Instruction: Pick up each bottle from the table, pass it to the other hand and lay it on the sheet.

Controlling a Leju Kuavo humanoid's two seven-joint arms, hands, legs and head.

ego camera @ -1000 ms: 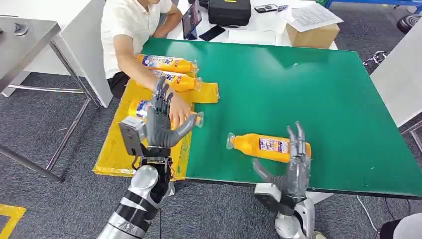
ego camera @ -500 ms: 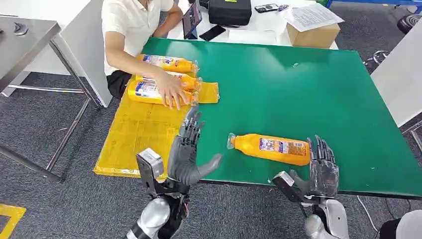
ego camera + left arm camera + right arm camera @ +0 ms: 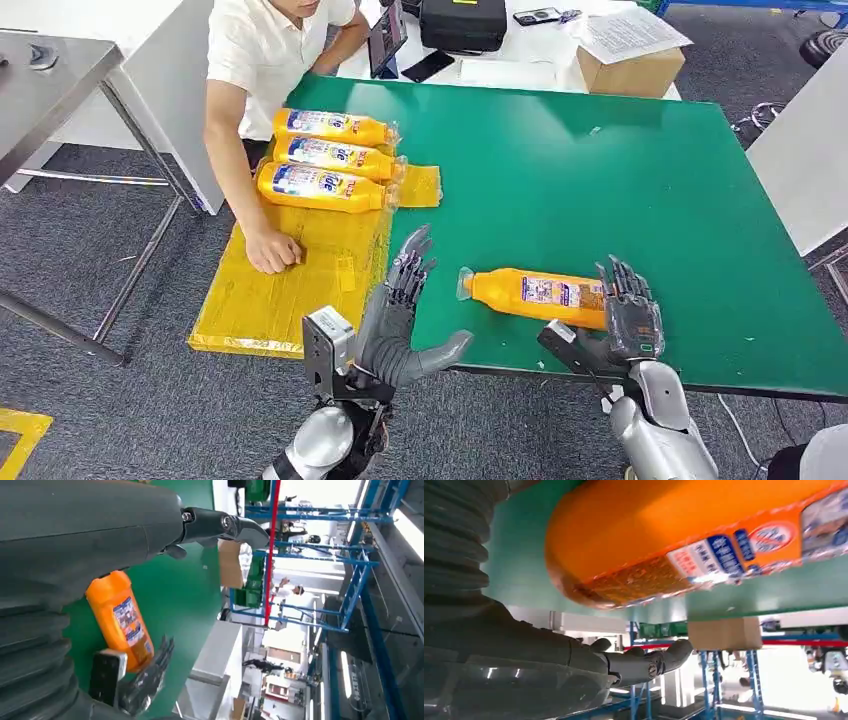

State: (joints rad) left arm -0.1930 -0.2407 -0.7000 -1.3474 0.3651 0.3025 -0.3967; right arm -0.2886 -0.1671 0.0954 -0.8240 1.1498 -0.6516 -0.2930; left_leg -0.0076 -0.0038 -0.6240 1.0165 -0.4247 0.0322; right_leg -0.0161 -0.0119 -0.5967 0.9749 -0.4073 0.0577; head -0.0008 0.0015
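We can't tell whether the right hand (image 3: 630, 318) touches the bottle (image 3: 540, 294); its fingers (image 3: 625, 290) cover the bottle's base at the counter's (image 3: 620, 170) near edge. In the right wrist view the bottle's cap end runs off the picture, and its label print is too blurred to read.

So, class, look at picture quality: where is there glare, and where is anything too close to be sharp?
Head view: even light, sharp, with soft sheen on the green table. Left wrist view: the windows behind are washed out, and the left hand is a dark mass up close. Right wrist view: the orange bottle looms large and slightly soft, with bright background glare.
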